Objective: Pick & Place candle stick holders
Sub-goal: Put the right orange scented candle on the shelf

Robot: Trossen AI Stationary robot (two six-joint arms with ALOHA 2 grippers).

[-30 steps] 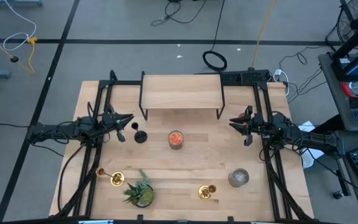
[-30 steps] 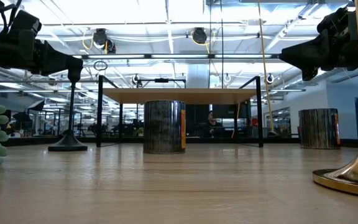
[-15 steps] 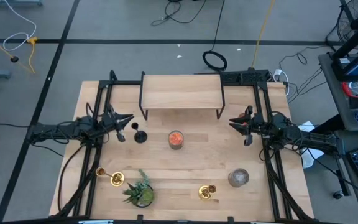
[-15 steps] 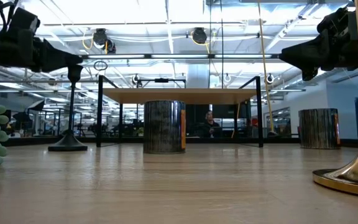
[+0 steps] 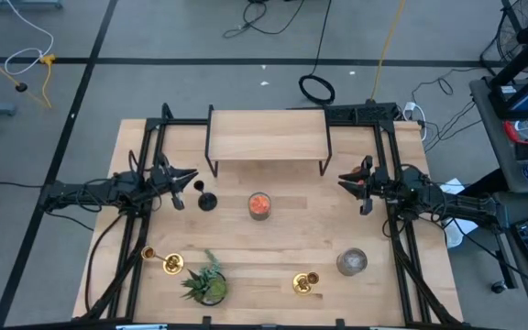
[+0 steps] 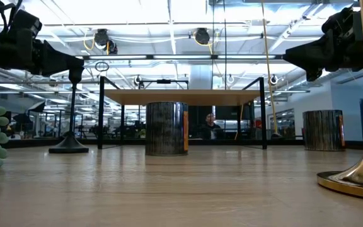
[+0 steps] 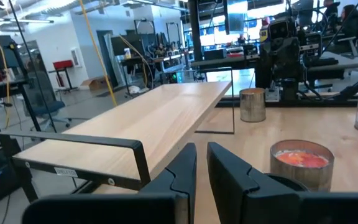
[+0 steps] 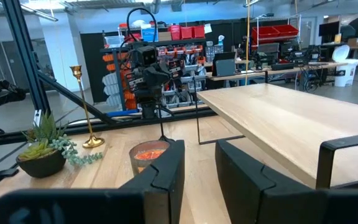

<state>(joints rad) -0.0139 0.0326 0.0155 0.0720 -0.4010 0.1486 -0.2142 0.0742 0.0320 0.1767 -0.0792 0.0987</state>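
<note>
Overhead, table-level and two wrist views, sharing the shelf (image 5: 267,134).

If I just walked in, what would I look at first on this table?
Probably the two dark robot arms reaching in from either side, with the left gripper near the top of a black candle holder. Next, the jar with orange filling in the middle, in front of the little wooden shelf. Two shiny gold candle holders stand near the front edge.

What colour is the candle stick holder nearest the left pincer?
Matt black candle stick holder, clearest in the high view.
</note>
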